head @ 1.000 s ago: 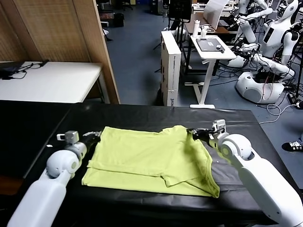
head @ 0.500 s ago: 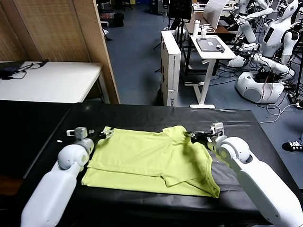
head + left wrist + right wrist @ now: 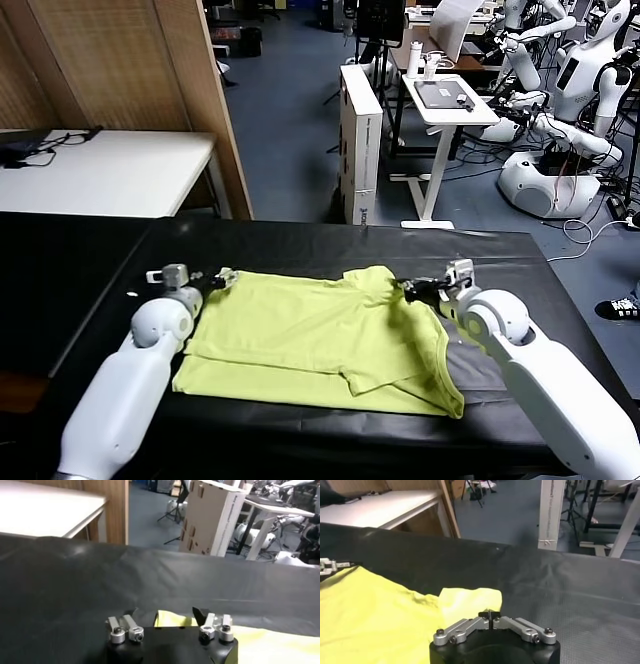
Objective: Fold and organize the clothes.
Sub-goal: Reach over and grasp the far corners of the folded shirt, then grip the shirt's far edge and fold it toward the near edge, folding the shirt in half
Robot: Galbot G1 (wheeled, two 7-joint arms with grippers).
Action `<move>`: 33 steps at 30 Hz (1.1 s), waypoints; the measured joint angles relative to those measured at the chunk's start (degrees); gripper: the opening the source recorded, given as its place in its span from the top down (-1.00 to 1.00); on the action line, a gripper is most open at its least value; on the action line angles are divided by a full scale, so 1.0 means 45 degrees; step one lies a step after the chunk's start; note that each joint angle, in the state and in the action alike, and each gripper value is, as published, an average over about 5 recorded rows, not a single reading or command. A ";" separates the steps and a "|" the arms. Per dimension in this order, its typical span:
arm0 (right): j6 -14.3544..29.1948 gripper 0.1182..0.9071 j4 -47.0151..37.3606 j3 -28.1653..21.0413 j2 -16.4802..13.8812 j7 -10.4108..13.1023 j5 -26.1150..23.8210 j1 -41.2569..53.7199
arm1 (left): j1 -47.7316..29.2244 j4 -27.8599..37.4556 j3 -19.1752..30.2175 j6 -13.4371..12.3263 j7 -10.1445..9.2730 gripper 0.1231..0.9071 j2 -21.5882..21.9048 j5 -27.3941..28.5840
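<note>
The clothes are one lime yellow-green T-shirt (image 3: pixel 320 335) lying partly folded on the black table (image 3: pixel 300 242). My left gripper (image 3: pixel 222 279) is at the shirt's far left corner. In the left wrist view its fingers stand open (image 3: pixel 165 614), with that corner of the T-shirt (image 3: pixel 168 620) showing between them. My right gripper (image 3: pixel 406 289) is at the shirt's far right edge. Its fingers are shut (image 3: pixel 490 613) on a small raised lobe of the T-shirt (image 3: pixel 470 600).
A white table (image 3: pixel 110 170) and a wooden partition (image 3: pixel 130 70) stand behind on the left. A tall cardboard box (image 3: pixel 362 140), a white stand (image 3: pixel 445 100) and other robots (image 3: pixel 570 100) fill the floor beyond the table.
My left gripper has come down and to the right, onto the shirt's far left corner, its fingers widening and then narrowing. The right gripper has barely moved and stays shut.
</note>
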 joint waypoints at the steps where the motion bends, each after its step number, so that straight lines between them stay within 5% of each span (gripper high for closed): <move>1: 0.0000 0.94 -0.0005 0.0000 -0.0003 0.0001 0.0001 0.0008 | 0.0034 -0.0029 -0.0003 0.0002 0.0005 0.26 0.0010 -0.0005; 4: -0.0001 0.94 -0.0010 0.0000 -0.0008 0.0005 0.0002 0.0019 | 0.0136 -0.0145 -0.0007 0.0015 0.0022 0.72 0.0030 -0.0016; 7: 0.0011 0.94 -0.0013 0.0000 -0.0005 0.0020 0.0003 0.0022 | 0.0196 -0.0276 -0.0008 0.0034 0.0029 0.94 0.0052 -0.0027; 18: 0.0724 0.94 0.0173 0.0318 -0.0073 0.0014 0.0240 -0.0045 | 0.0575 -0.1344 -0.0395 0.0051 -0.0114 0.94 0.0500 -0.0465; 33: 0.0068 0.94 0.2827 0.1823 -0.1408 0.0230 0.0511 -0.2118 | 0.3755 -0.5726 -0.1960 0.0268 -0.0463 0.94 0.1557 -0.1434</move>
